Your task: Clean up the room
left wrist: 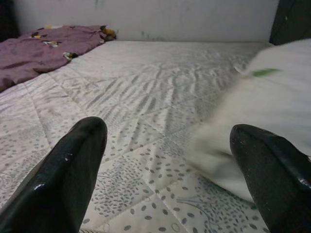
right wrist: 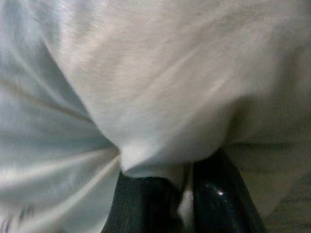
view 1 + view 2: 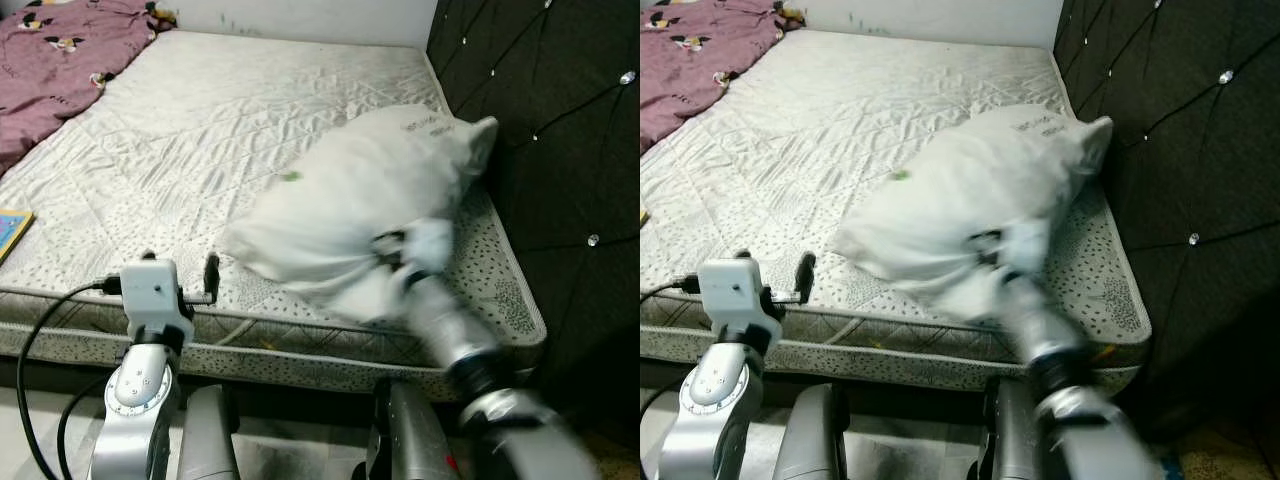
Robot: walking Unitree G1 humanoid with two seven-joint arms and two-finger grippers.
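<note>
A white pillow (image 3: 360, 195) lies blurred on the right side of the bare mattress (image 3: 230, 110), close to the dark headboard. My right gripper (image 2: 181, 194) is shut on a pinched fold of the pillow's near edge, and the cloth bunches around its fingers (image 2: 146, 204). In the eye views the right arm reaches up from below into the pillow (image 3: 970, 200). My left gripper (image 3: 180, 272) hovers over the mattress's front edge, left of the pillow. Its fingers (image 1: 68, 170) are spread wide with nothing between them.
A purple blanket (image 3: 60, 55) is heaped at the mattress's far left corner. The black tufted headboard (image 3: 545, 120) rises along the right. A blue and yellow book (image 3: 10, 230) lies at the left edge. A black cable (image 3: 40, 350) loops beside my left arm.
</note>
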